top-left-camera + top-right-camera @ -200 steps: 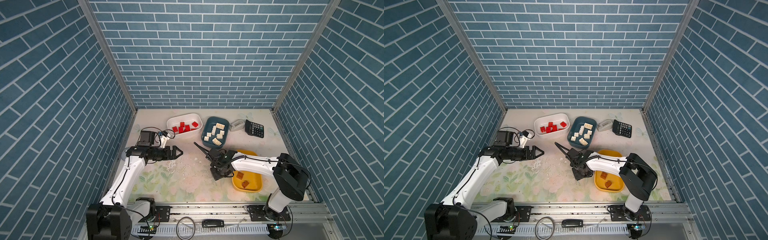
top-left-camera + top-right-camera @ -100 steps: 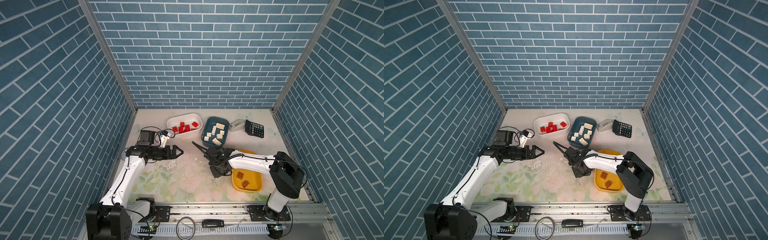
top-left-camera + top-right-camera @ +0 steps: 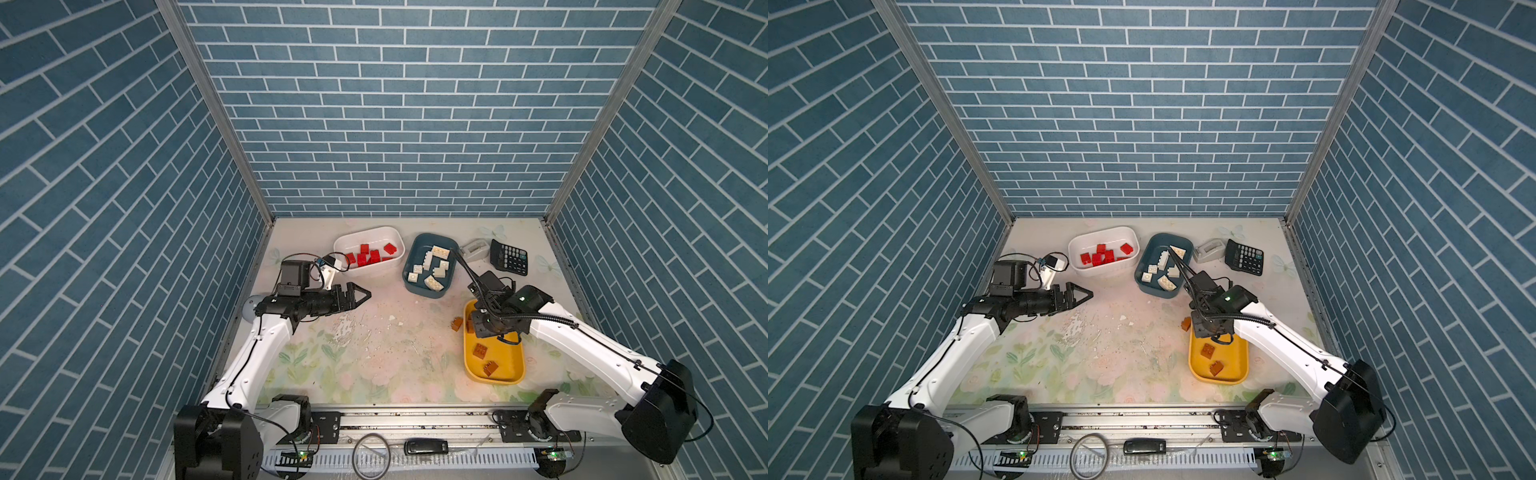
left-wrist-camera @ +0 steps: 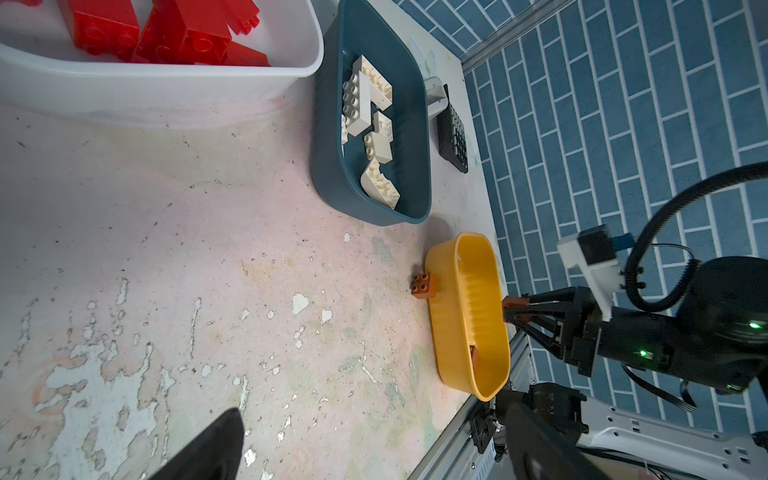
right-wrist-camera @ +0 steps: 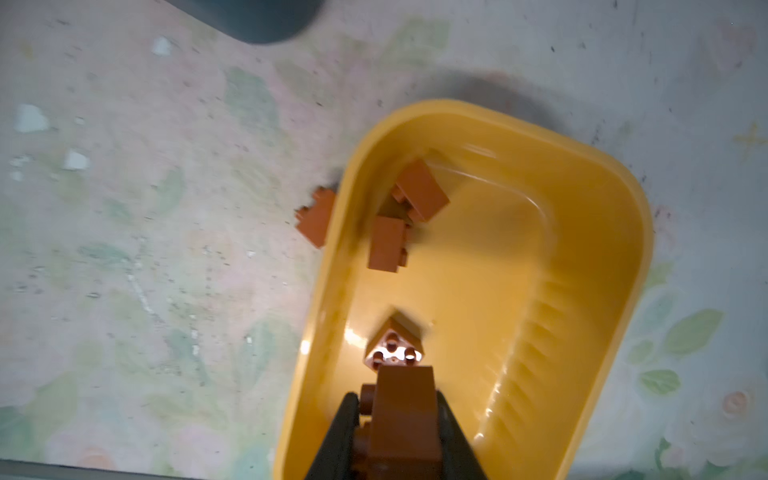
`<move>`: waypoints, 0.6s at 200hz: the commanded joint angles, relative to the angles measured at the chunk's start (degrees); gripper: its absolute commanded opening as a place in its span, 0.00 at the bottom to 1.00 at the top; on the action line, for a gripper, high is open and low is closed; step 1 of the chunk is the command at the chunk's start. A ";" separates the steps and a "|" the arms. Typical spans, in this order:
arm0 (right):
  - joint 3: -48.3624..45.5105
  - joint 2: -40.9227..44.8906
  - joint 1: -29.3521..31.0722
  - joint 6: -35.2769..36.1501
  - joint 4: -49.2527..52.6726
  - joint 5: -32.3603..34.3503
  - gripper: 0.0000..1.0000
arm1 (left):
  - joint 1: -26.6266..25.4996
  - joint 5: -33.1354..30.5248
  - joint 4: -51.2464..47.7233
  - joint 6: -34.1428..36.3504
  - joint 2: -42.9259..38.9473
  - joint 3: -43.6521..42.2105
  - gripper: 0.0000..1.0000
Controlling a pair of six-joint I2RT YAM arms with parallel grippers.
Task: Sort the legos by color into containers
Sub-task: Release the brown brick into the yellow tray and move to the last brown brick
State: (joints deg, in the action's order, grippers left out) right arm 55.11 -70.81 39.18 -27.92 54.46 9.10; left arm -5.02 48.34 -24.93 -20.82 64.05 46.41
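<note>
My right gripper (image 5: 397, 401) is shut on a brown lego (image 5: 405, 415) and hangs over the far-left end of the yellow tub (image 5: 582, 249); in both top views it (image 3: 478, 324) (image 3: 1200, 328) sits at the tub's far-left corner. More brown legos (image 5: 388, 245) lie inside the tub. One brown lego (image 3: 457, 323) rests on the table against the tub's outer wall. The white tub (image 3: 370, 229) holds red legos (image 3: 368, 257), and the teal tub (image 3: 415, 282) holds cream legos (image 3: 434, 266). My left gripper (image 3: 361, 296) is open and empty, just in front of the white tub.
A black calculator (image 3: 509, 257) and a grey tape dispenser (image 3: 473, 249) stand at the back right, behind the yellow tub. The floral table mat (image 3: 374, 345) is worn, with flaked white patches in the middle. Tiled walls close the table on three sides.
My right gripper closed on the brown lego and moved right from the table's middle to above the yellow tub. The left arm has stayed still.
</note>
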 commanded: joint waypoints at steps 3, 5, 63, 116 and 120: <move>-3.96 0.59 -3.57 3.36 -1.38 -0.84 0.17 | -0.52 1.40 4.25 -2.07 -0.33 -0.65 1.00; -4.25 0.52 -3.71 3.46 -2.05 -1.15 0.17 | -0.59 1.41 4.33 -2.15 -0.20 -0.63 1.00; -4.32 -0.95 -6.64 7.63 -6.04 -2.48 0.49 | -0.61 1.32 4.20 -1.68 0.75 0.44 1.00; 2.54 -0.46 -3.31 0.70 -7.52 -9.61 0.60 | -0.61 0.89 2.72 -0.04 1.07 0.67 1.00; 2.98 -0.71 -2.66 -0.66 -7.92 -9.67 0.60 | -0.65 0.81 2.57 0.21 1.14 0.69 1.00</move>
State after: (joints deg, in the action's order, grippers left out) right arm 55.27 -72.03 33.74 -22.26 48.29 3.33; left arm -5.28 49.10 -21.54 -22.31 64.64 46.33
